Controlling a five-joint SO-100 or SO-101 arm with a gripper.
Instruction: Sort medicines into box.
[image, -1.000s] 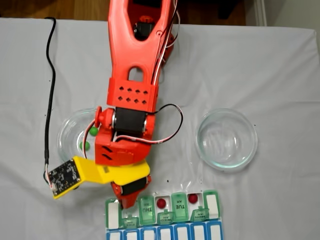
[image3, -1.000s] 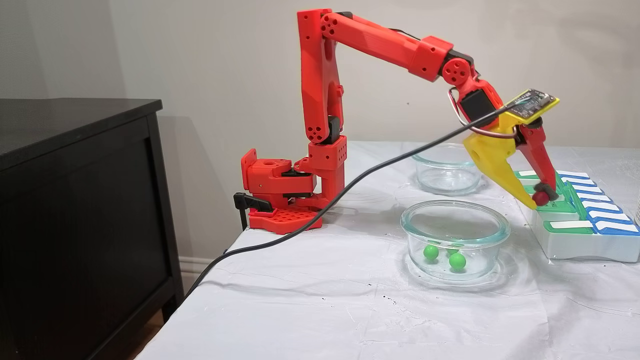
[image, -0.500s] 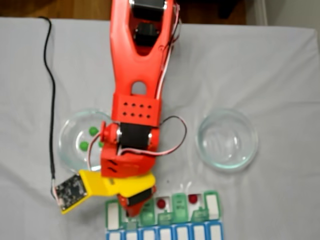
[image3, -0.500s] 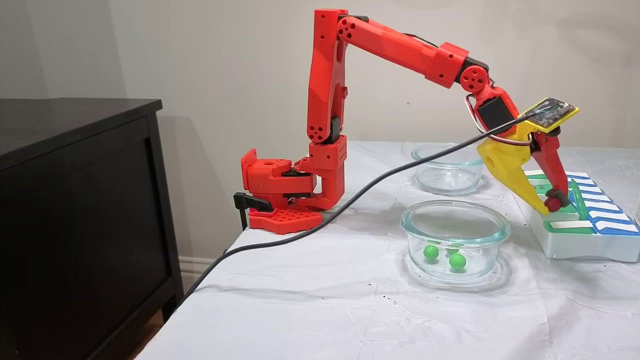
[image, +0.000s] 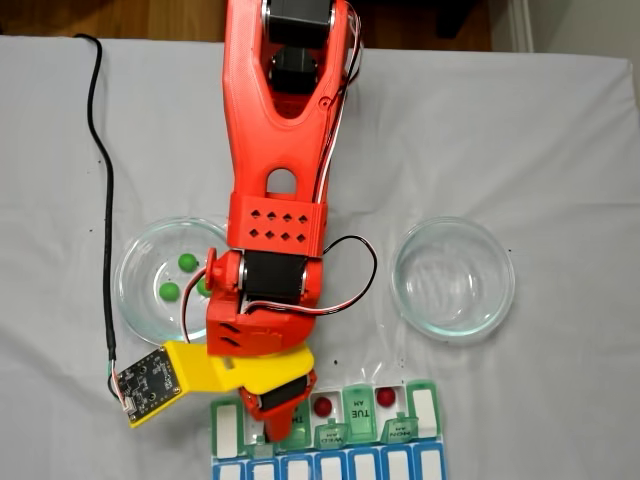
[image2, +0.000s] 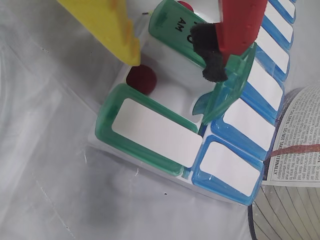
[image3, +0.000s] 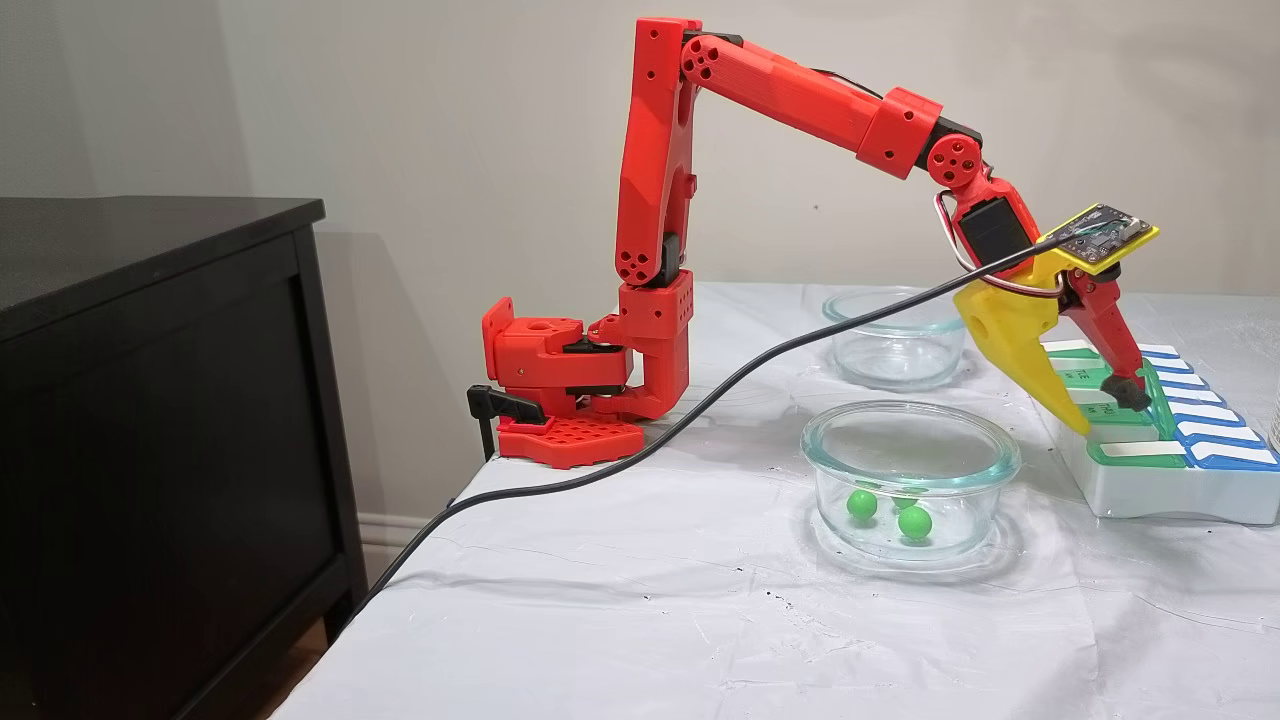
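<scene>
Hovering hand (image2: 172, 62) open; ball (image2: 141, 78) in box (image2: 150, 145).

Lower centre of a fixed view: pill organizer (image: 425, 410) on the table (image: 560, 140), balls (image: 322, 406) in three cells. Left bowl (image: 135, 300) holding three balls (image: 186, 262); another bowl (image: 453, 278) at right.

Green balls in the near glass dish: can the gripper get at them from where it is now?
Probably yes. The gripper hangs open over the pill organizer, holding nothing. The green balls lie in an uncovered glass dish beside it, between organizer and arm base, nothing above them.
</scene>
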